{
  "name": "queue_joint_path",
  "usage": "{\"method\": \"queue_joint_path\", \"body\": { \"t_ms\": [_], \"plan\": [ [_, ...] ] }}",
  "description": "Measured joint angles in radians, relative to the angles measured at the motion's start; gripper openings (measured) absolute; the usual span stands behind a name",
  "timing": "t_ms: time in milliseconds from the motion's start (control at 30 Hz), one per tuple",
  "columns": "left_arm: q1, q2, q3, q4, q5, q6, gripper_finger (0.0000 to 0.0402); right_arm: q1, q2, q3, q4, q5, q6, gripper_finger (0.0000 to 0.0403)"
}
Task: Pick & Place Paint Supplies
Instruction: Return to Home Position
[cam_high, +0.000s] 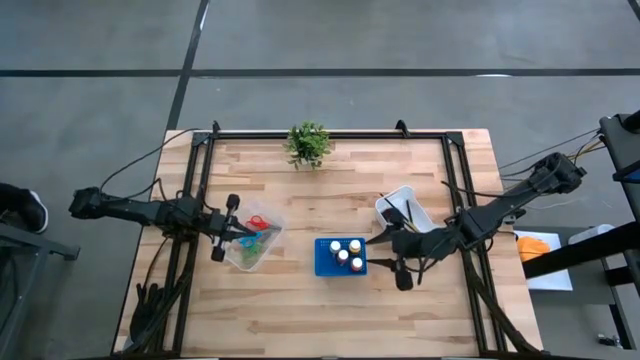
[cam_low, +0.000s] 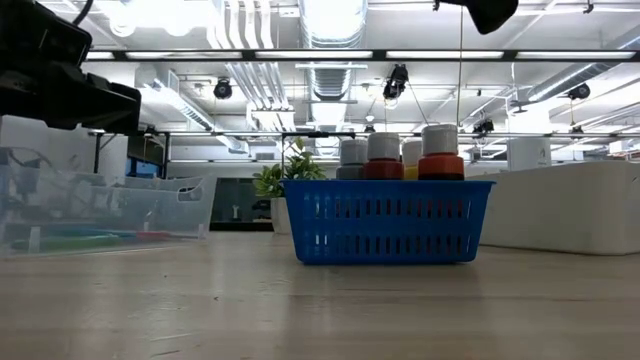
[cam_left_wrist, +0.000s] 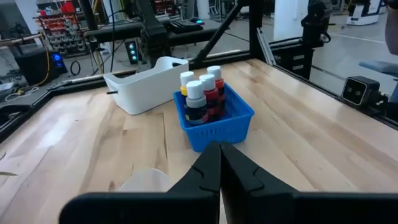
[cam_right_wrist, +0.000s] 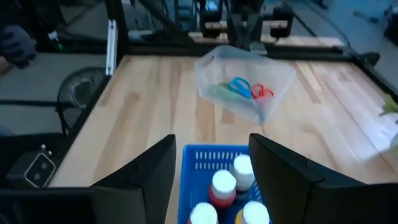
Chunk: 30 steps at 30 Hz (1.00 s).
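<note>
Inspected: my left arm (cam_high: 130, 208) and right arm (cam_high: 520, 195) are both matte black, each a run of slim tubular links between bulkier rounded joint housings, with thin dark cables (cam_high: 135, 165) trailing off them. My left gripper (cam_left_wrist: 220, 148) carries two black angular fingers (cam_left_wrist: 202, 174) with a small stepped notch along the inner edge. My right gripper (cam_right_wrist: 211, 140) carries broad, flat black fingers (cam_right_wrist: 146, 171) with slanted upper edges.
</note>
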<state>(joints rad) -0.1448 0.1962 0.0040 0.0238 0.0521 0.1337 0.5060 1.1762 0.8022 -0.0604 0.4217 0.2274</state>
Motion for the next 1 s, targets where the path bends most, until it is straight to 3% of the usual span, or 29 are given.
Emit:
{"method": "queue_joint_path", "body": {
  "t_ms": [167,433,667,1000],
  "plan": [
    [0.000,0.019,-0.001,-0.004,-0.025,-0.007,0.0001,0.002,-0.038,-0.096,0.178,0.000,-0.068,0.0201],
    [0.000,0.088,-0.001,-0.007,-0.057,-0.060,0.0001,-0.033,-0.084,-0.327,0.615,0.012,-0.184,0.0201],
    [0.000,0.129,-0.001,-0.006,-0.057,-0.062,0.0001,-0.117,-0.150,-0.468,0.671,0.026,-0.145,0.0201],
    [0.000,0.124,-0.001,0.002,-0.069,-0.049,0.0001,-0.133,-0.321,-0.725,0.987,-0.081,-0.201,0.0201]
  ]
}}
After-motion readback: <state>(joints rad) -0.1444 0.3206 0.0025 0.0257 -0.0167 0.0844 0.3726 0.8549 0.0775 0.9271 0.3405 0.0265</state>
